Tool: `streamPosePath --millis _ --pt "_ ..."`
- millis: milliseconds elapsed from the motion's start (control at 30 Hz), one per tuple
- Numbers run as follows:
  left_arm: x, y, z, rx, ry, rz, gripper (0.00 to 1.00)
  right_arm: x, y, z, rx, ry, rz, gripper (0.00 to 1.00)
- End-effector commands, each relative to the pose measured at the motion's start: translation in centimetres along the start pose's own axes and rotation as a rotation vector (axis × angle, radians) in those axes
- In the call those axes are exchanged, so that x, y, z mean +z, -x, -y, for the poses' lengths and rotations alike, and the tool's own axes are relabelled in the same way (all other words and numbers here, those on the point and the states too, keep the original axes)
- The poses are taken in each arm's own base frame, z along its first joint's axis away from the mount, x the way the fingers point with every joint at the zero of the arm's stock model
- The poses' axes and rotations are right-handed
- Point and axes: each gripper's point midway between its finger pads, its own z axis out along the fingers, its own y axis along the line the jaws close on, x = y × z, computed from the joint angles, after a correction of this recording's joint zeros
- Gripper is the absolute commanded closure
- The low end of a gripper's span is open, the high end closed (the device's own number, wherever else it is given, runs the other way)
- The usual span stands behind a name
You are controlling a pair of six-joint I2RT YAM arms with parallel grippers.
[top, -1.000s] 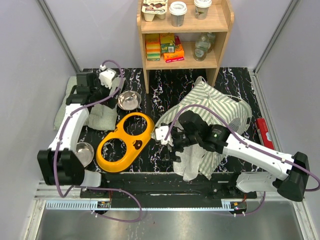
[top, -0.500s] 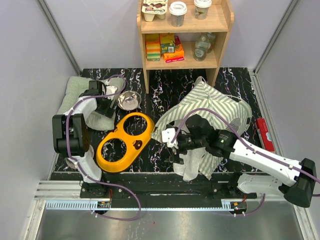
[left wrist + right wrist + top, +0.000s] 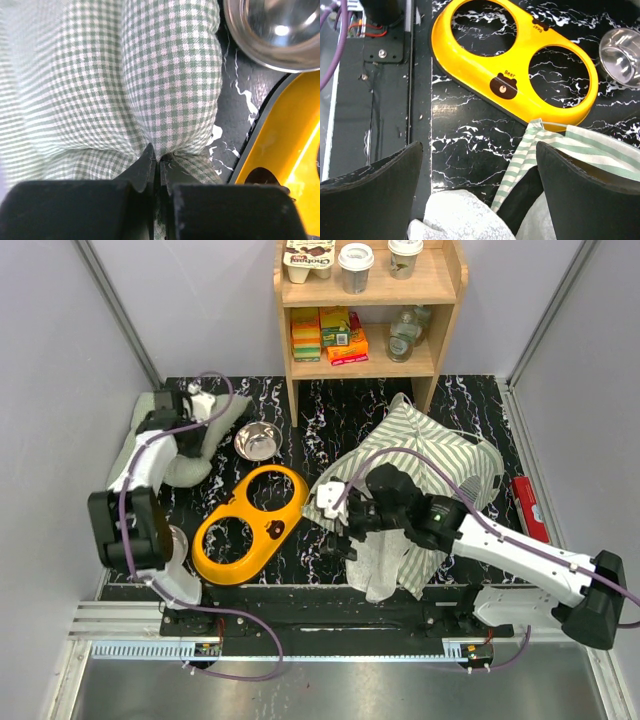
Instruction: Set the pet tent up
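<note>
The pet tent [image 3: 430, 455], sage-green-and-white striped fabric, lies crumpled on the right of the black marbled table. My right gripper [image 3: 337, 536] hangs open over its near-left edge. In the right wrist view a striped hem [image 3: 540, 145], dark underside and white mesh [image 3: 455, 215] lie between and below the wide-apart fingers of the right gripper [image 3: 477, 150]. My left gripper [image 3: 192, 408] is at the far left, shut on a fold of the green checked cushion [image 3: 180, 458]. The left wrist view shows that cushion [image 3: 165, 75] pinched at the tips of the left gripper [image 3: 160, 162].
A yellow two-hole bowl holder [image 3: 250, 525] lies centre-left, close to the tent's corner [image 3: 535, 125]. One steel bowl [image 3: 257, 440] sits behind it, another [image 3: 170, 542] by the left arm's base. A wooden shelf [image 3: 365, 310] stands at the back, a red object [image 3: 527, 505] at the right edge.
My left gripper has closed on the cushion's fold, and the cushion has shifted with it at the far left. The right gripper has stayed open, shifting only slightly over the tent's edge.
</note>
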Motion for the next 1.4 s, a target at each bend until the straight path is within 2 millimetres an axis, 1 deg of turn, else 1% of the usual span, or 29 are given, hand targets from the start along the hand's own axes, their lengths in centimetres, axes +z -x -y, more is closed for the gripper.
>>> streamPosePath --millis 0,33,133,167,200,267,333,400,433,500,567,633,700,767,867,900,933,1000,1100,1133,1167,1233,1367 --pt "-10.8 8.3 -3.7 0.01 0.174 0.328 1.0 -0.2 4.9 3.4 0.097 -0.146 0.09 0.01" --pt "-12.7 9.1 -3.7 0.011 0.183 0.375 1.0 -0.4 6.2 4.1 0.113 -0.172 0.109 0.01" --pt "-18.3 11.3 -3.1 0.016 0.188 0.512 1.0 -0.1 8.3 6.0 0.185 -0.229 0.135 0.01" --pt "-20.3 11.9 -2.7 0.022 0.183 0.561 1.0 0.1 8.9 6.6 0.209 -0.245 0.14 0.0" --pt "-22.4 12.5 -2.4 0.023 0.183 0.613 1.0 0.1 10.0 7.2 0.233 -0.261 0.159 0.01" --pt "-26.0 13.4 -1.4 0.027 0.164 0.704 1.0 0.4 11.8 8.1 0.271 -0.277 0.188 0.01" --pt "-29.4 14.0 -0.1 0.03 0.12 0.772 1.0 0.9 13.4 9.1 0.305 -0.286 0.22 0.01" --pt "-32.0 14.3 1.7 0.035 0.042 0.809 1.0 1.0 15.5 10.1 0.32 -0.301 0.27 0.01" --pt "-33.5 14.3 2.8 0.041 0.0 0.832 1.0 1.1 16.1 10.5 0.327 -0.31 0.286 0.01" --pt "-35.9 14.2 4.6 0.064 -0.079 0.863 1.0 0.8 18.0 11.1 0.319 -0.316 0.332 0.01" --pt "-37.9 13.6 7.3 0.107 -0.202 0.884 1.0 -0.1 20.5 11.4 0.292 -0.306 0.4 0.01" --pt "-39.0 12.6 9.7 0.143 -0.313 0.885 1.0 -1.3 22.7 11.4 0.27 -0.3 0.453 0.01" --pt "-39.5 11.2 11.6 0.206 -0.395 0.879 1.0 -2.6 24.3 11.6 0.26 -0.31 0.494 0.01" --pt "-39.7 10.0 12.8 0.268 -0.436 0.87 1.0 -4.2 25.5 12.2 0.263 -0.343 0.529 0.01" --pt "-40.2 8.5 14.0 0.341 -0.461 0.863 1.0 -5.8 26.1 12.4 0.191 -0.38 0.537 0.01" --pt "-40.6 8.1 14.2 0.383 -0.452 0.864 1.0 -6.3 26.1 12.2 0.134 -0.383 0.526 0.0" --pt "-40.9 7.5 14.4 0.433 -0.443 0.861 1.0 -6.7 26.1 11.3 0.028 -0.352 0.511 0.0" --pt "-40.7 6.1 14.7 0.509 -0.431 0.832 1.0 -6.3 24.6 9.2 -0.184 -0.258 0.433 0.01" --pt "-39.6 4.4 15.1 0.558 -0.446 0.774 1.0 -5.5 21.9 6.8 -0.457 -0.15 0.361 0.01" --pt "-39.4 3.8 15.5 0.583 -0.462 0.766 1.0 -5.0 21.0 6.3 -0.523 -0.126 0.346 0.01" --pt "-39.3 3.2 15.9 0.606 -0.483 0.763 1.0 -5.0 20.7 6.0 -0.579 -0.123 0.343 0.01" --pt "-39.3 2.5 16.6 0.632 -0.518 0.764 1.0 -5.0 21.3 6.4 -0.637 -0.144 0.354 0.01" --pt "-39.6 2.4 17.4 0.647 -0.554 0.783 1.0 -4.6 23.0 7.5 -0.692 -0.158 0.337 0.0"
